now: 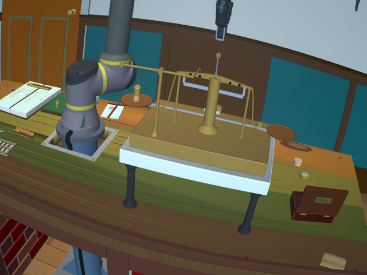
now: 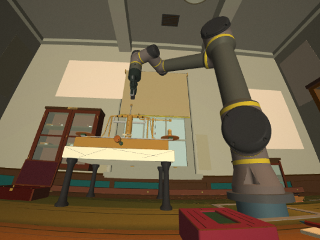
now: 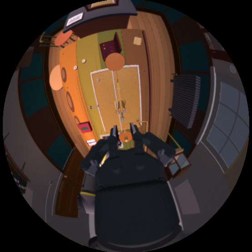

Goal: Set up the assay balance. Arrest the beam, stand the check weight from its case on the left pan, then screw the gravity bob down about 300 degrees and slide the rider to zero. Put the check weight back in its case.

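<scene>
My gripper [image 1: 221, 35] [image 2: 132, 96] [image 3: 124, 129] hangs pointing straight down, open and empty, a short way above the gravity bob [image 1: 218, 55] [image 2: 131, 105], the small ball on the thin rod over the balance's central column [image 1: 211, 103]. The brass check weight [image 1: 137, 92] [image 2: 169, 132] [image 3: 126, 138] stands upright on the left pan [image 1: 136, 100]. The right pan [image 1: 280, 132] [image 3: 114, 61] hangs empty off the far end of the beam [image 1: 213, 77]. The dark red case [image 1: 317, 203] [image 3: 110, 46] lies open on the bench beyond the right pan.
A red box [image 2: 225, 223] [image 3: 84, 127] sits on the bench near my arm's base [image 1: 81, 124]. The balance stands on a white-topped table [image 1: 195, 170] with dark legs. Two small round pieces [image 1: 297, 161] [image 1: 304, 175] lie near the case, and a white ledger [image 1: 28, 97] lies at the left.
</scene>
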Available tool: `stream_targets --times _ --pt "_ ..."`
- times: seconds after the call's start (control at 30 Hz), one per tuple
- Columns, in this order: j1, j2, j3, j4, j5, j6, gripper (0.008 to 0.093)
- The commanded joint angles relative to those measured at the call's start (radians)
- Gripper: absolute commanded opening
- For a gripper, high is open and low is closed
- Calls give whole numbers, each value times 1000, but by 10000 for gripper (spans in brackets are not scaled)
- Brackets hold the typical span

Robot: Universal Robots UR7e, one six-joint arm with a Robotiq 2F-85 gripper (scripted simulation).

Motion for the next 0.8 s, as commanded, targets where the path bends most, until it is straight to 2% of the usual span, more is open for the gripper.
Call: stream_targets --times 0.0,0.5,0.57,0.7,0.77 --pt "0 0 0 0 0 -1 380" --pt "0 -1 0 -1 0 -4 380" --pt "0 -4 17 -14 0 -4 380" --pt "0 -19 96 -77 0 -4 380" --pt "0 -21 110 -89 0 -4 380"
